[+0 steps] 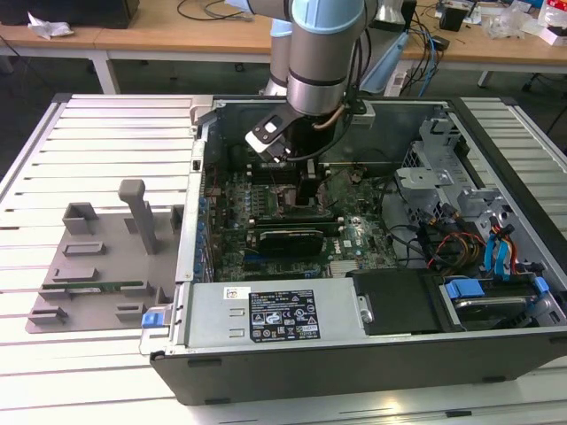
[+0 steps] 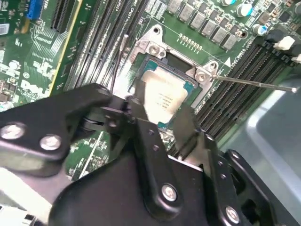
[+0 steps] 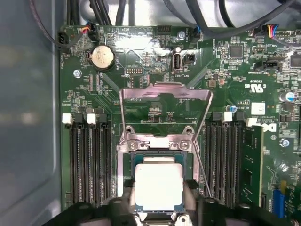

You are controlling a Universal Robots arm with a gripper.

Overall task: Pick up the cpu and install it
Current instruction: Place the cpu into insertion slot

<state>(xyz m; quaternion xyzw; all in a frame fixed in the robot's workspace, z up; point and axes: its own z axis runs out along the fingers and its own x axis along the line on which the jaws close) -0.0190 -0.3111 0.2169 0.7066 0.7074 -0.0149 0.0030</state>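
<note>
Pale silvery square cpu [image 3: 158,186]: one, flat, matte metal lid with a thin green rim. It lies level within the square metal socket frame [image 3: 126,146] on the green motherboard [image 3: 155,115], no tilt visible.

My gripper [image 2: 162,108]: one, black, two angular fingers [image 2: 148,136] with round screw heads. The fingers are closing on two opposite edges of the cpu, not yet pinching it, lid showing in the gap between them. In the first wrist view the same two dark fingertips [image 3: 123,203] flank the chip. I cannot tell whether the cpu is fully seated or just above the contacts.

Counts around the socket:
- one hinged bright steel load plate [image 3: 164,92], swung up and open, thin and stamped
- two thin steel lever rods [image 2: 254,83], one on each side of the socket
- two banks of long black memory slots [image 3: 91,165], one on each side of the socket, ridged
- one green memory stick [image 3: 252,165], seated beside the far bank
- one round silver coin battery [image 3: 102,57]

In the exterior view my gripper [image 1: 306,190] reaches down into one open dark computer case [image 1: 292,376], lying on a pale slatted metal table [image 1: 97,133]. One grey plastic fixture tray [image 1: 97,266] sits on the exterior view's left, well apart from the cpu.
</note>
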